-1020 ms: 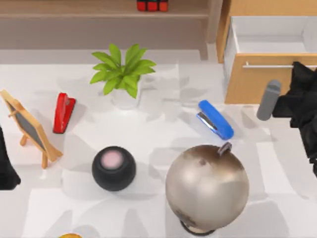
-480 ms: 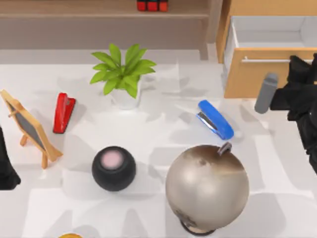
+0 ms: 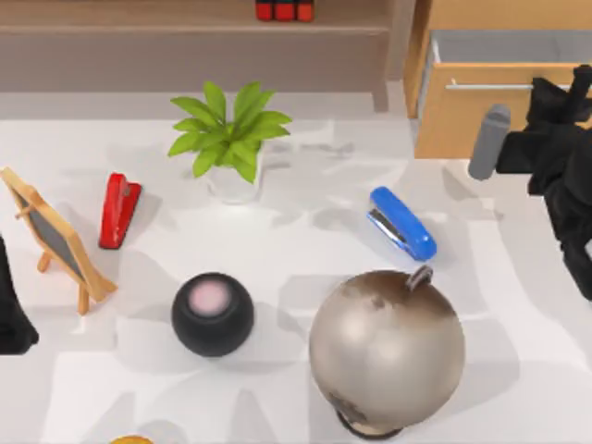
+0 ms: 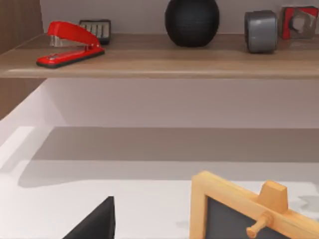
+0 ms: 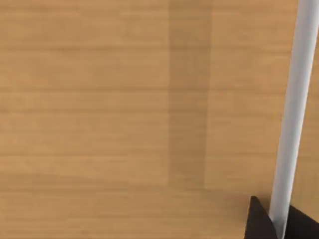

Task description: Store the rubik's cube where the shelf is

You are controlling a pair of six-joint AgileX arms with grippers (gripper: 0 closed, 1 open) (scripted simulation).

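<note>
The right gripper (image 3: 578, 88) sits at the upper right of the top view, pressed up to the front of the light-wood drawer (image 3: 472, 116); in the right wrist view its dark fingertips (image 5: 261, 221) bracket the metal bar handle (image 5: 294, 114), though how tightly they close on it I cannot tell. The rubik's cube (image 3: 284, 10) lies well apart from this claw, at the top centre of the frame, its red face showing on the board of the shelf (image 3: 139, 28) — already stored there. Against the earlier pictures, the drawer front has slid back toward the cabinet, with far less of the pale interior exposed, and the right gripper has travelled upward with it. The left gripper (image 3: 11, 319) stays parked at the left edge, beside the small easel blackboard (image 3: 55, 236); nothing else on the table (image 3: 277, 268) has shifted.
</note>
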